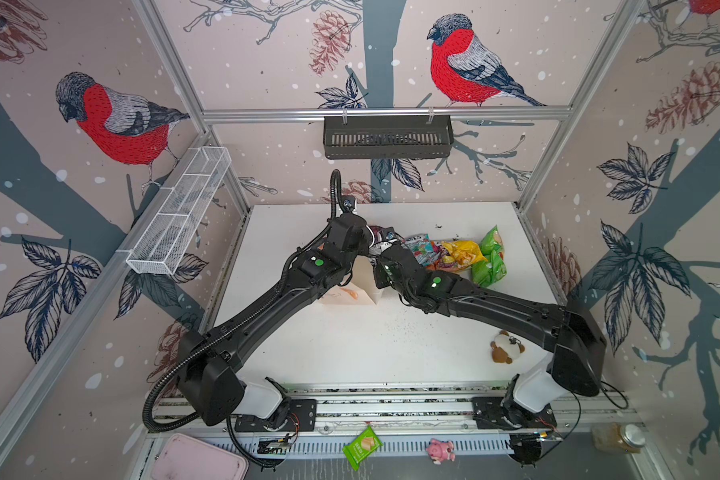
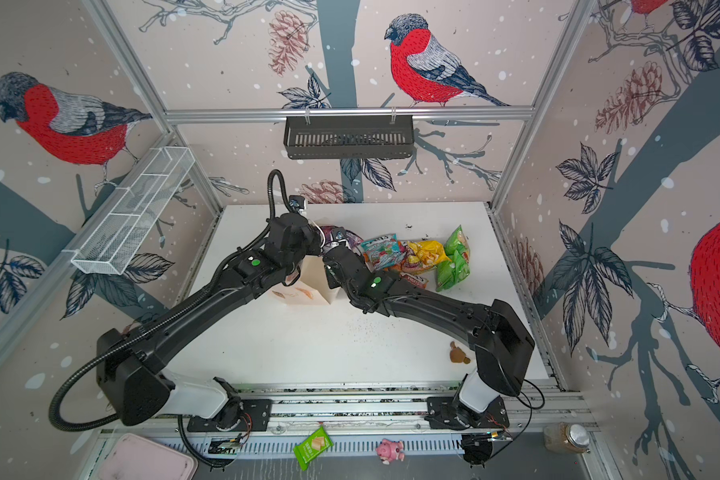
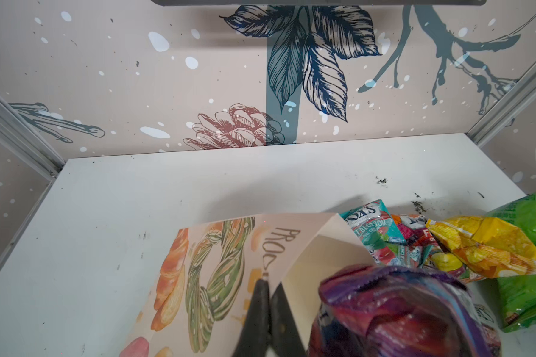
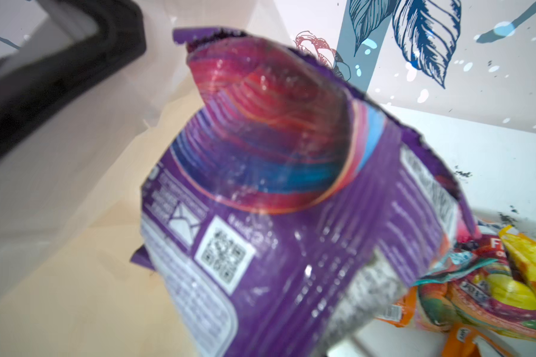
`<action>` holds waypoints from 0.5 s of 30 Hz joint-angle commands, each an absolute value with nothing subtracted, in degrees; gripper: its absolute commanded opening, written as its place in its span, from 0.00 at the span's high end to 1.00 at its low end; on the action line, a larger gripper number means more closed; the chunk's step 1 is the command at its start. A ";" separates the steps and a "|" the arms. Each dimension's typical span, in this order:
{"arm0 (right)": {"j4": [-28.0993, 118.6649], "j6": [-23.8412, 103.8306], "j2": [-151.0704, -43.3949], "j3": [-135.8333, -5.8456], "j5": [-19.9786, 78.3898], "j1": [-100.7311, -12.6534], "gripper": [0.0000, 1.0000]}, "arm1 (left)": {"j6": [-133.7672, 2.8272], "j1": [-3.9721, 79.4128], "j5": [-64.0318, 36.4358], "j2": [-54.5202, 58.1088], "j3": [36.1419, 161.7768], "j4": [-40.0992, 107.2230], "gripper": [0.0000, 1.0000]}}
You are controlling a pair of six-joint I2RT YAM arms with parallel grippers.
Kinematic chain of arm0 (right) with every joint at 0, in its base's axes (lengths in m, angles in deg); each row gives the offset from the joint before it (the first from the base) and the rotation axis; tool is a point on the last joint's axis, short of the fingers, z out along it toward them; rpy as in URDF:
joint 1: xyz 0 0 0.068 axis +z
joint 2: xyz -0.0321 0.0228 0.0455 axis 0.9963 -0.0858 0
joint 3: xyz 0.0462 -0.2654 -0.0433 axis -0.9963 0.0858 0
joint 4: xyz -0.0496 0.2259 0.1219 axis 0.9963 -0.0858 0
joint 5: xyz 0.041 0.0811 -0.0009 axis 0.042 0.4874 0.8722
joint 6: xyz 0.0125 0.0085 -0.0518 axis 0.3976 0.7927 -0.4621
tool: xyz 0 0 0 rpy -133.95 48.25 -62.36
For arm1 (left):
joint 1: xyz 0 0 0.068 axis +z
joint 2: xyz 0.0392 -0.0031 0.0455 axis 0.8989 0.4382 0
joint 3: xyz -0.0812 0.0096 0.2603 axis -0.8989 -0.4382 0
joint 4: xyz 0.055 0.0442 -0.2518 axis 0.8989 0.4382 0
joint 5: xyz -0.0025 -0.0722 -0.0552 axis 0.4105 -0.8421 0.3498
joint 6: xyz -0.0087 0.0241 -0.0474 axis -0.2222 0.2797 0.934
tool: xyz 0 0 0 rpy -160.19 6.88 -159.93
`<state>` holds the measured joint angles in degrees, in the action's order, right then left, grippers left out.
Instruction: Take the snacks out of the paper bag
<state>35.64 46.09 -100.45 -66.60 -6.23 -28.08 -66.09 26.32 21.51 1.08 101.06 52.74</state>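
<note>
The left gripper (image 3: 270,286) is closed on the rim of the paper bag (image 3: 217,262), which is held up off the surface (image 3: 136,201). A purple packet (image 4: 291,216) is clamped in the right gripper (image 1: 385,240) at the bag mouth. The other snacks (image 1: 462,251) are piled just beside the bag.

The paper bag (image 3: 279,244) carries brown hand-lettering beginning "PRO"; the teal packet (image 3: 372,227) shows "OX'S" and "T BLOSSOM"; the purple packet (image 4: 291,216) bears a QR code (image 4: 223,255), its small print too blurred to read.
</note>
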 commanded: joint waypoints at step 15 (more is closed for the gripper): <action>44.39 48.27 -89.91 -67.28 -0.17 -33.82 1.00 | -70.26 29.82 21.43 6.02 106.71 62.45 1.00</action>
<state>31.81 44.82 -96.94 -66.14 -0.55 -32.76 -65.87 28.35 13.59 4.36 105.94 51.21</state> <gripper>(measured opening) 0.179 0.051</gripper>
